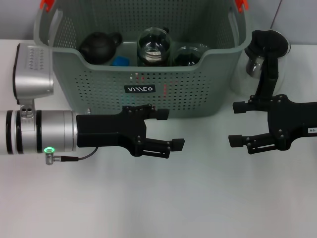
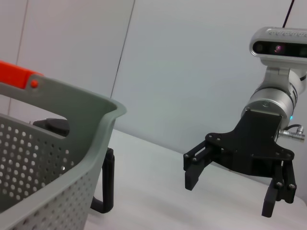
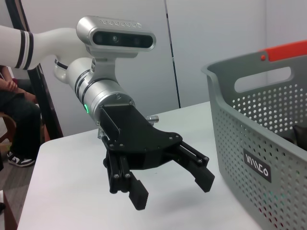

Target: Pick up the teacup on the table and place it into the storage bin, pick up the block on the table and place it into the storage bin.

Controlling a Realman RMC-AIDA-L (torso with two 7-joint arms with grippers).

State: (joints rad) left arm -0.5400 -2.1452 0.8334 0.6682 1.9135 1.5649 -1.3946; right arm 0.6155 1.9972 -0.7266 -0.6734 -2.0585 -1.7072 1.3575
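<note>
The storage bin (image 1: 148, 94) stands at the back centre of the table, its black label facing me. Inside it lie a small blue block (image 1: 120, 61), a round clear glass vessel (image 1: 154, 47) and a dark glass teacup (image 1: 188, 55). My left gripper (image 1: 171, 130) hovers open and empty just in front of the bin's front wall. My right gripper (image 1: 237, 123) faces it, open and empty, off the bin's front right corner. The left wrist view shows the right gripper (image 2: 230, 191) beside the bin (image 2: 57, 143); the right wrist view shows the left gripper (image 3: 171, 188) near the bin (image 3: 259, 143).
A black teapot (image 1: 99, 47) also lies in the bin. A glass pitcher with a black lid (image 1: 265, 54) stands to the right of the bin, behind my right arm, and its black handle (image 2: 109, 179) shows beside the bin wall. A seated person (image 3: 14, 120) is off the table's edge.
</note>
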